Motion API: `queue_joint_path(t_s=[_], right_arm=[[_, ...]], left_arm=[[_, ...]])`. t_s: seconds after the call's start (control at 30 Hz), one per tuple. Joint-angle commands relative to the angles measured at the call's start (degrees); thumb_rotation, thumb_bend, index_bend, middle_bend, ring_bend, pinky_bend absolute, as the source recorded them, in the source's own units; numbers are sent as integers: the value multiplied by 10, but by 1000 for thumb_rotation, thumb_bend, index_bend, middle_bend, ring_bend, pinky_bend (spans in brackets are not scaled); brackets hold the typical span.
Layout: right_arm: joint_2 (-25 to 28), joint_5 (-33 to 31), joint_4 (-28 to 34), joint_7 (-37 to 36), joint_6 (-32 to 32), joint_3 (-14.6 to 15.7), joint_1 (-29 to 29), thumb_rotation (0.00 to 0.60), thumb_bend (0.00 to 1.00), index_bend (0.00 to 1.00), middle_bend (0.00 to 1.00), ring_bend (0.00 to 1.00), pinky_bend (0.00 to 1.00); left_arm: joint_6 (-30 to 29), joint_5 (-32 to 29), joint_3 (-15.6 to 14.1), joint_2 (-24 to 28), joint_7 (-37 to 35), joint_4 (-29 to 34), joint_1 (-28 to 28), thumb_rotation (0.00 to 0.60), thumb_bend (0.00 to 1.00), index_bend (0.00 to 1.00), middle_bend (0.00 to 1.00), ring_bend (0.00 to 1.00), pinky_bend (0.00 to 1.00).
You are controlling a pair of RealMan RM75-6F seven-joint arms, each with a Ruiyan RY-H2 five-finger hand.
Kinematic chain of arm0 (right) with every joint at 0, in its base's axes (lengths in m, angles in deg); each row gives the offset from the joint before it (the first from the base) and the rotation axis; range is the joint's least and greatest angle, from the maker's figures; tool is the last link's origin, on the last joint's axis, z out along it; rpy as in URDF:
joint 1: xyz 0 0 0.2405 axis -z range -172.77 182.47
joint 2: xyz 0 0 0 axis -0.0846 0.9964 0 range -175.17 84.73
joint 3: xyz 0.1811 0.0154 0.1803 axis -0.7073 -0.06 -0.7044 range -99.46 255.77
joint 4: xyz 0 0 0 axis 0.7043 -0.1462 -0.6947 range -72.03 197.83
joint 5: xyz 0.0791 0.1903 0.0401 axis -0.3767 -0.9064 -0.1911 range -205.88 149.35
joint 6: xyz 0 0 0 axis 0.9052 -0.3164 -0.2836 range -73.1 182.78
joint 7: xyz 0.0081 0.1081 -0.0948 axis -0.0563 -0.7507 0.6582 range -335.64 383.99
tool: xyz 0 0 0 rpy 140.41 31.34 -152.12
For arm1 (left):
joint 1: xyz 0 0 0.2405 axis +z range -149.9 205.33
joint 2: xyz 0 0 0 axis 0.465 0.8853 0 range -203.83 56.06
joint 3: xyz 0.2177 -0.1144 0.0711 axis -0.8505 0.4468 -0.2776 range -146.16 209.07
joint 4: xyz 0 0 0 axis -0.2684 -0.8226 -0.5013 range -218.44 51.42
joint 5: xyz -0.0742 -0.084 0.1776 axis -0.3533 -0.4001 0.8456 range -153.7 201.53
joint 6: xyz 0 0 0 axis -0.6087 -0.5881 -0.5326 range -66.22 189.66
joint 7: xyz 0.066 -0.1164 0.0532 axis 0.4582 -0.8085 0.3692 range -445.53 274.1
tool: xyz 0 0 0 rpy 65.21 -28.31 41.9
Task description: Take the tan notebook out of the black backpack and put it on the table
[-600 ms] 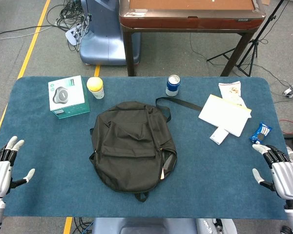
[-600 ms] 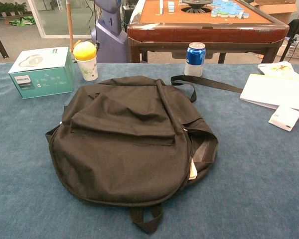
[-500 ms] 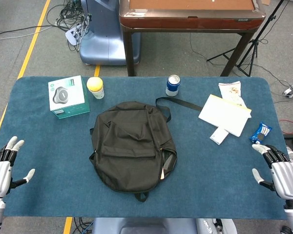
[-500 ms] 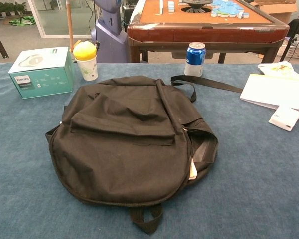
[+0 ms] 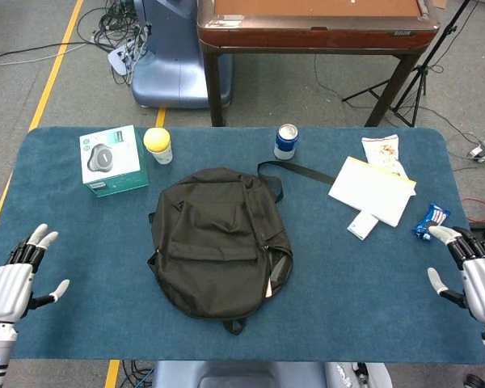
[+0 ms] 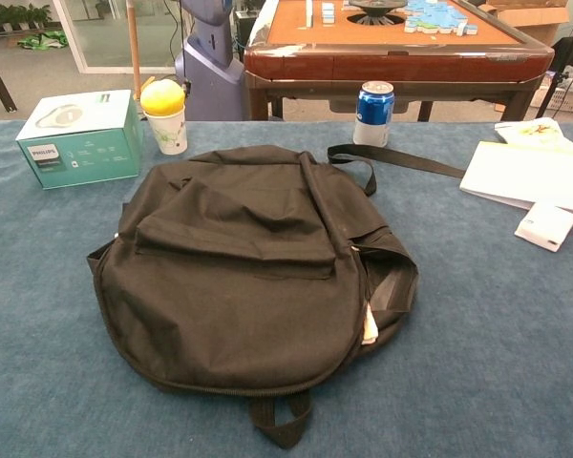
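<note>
The black backpack (image 5: 218, 242) (image 6: 248, 277) lies flat in the middle of the blue table, its strap trailing toward the back right. Its side zip gapes on the right, and a pale sliver of the tan notebook (image 6: 370, 324) (image 5: 272, 284) shows in that opening. My left hand (image 5: 14, 279) hovers at the table's front left edge, empty with fingers spread. At the front right edge my right hand (image 5: 477, 275) is also empty and spread. Both hands are far from the backpack and neither appears in the chest view.
A teal box (image 5: 113, 160) and a yellow-lidded cup (image 5: 158, 145) stand at the back left. A blue can (image 5: 285, 141) stands behind the bag. White papers (image 5: 373, 190), a small white card (image 5: 362, 225), a snack packet (image 5: 381, 150) and a blue wrapper (image 5: 431, 220) lie on the right.
My left hand has shifted slightly farther in over the table, and my right hand slightly up and outward to the right. The backpack and other objects have not moved.
</note>
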Motion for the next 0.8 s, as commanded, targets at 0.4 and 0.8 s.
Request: queue_joint_path(t_s=[0.4, 0.8], right_arm=[[21, -1, 26, 10, 1, -3, -2, 600, 384, 194, 215, 133, 240], [25, 0, 35, 14, -3, 0, 3, 600, 384, 193, 215, 133, 240]], left_arm=[[97, 103, -22, -43, -112, -139, -109, 600, 219, 126, 0, 13, 70], [57, 206, -50, -151, -176, -332, -178, 600, 218, 71, 0, 10, 62]])
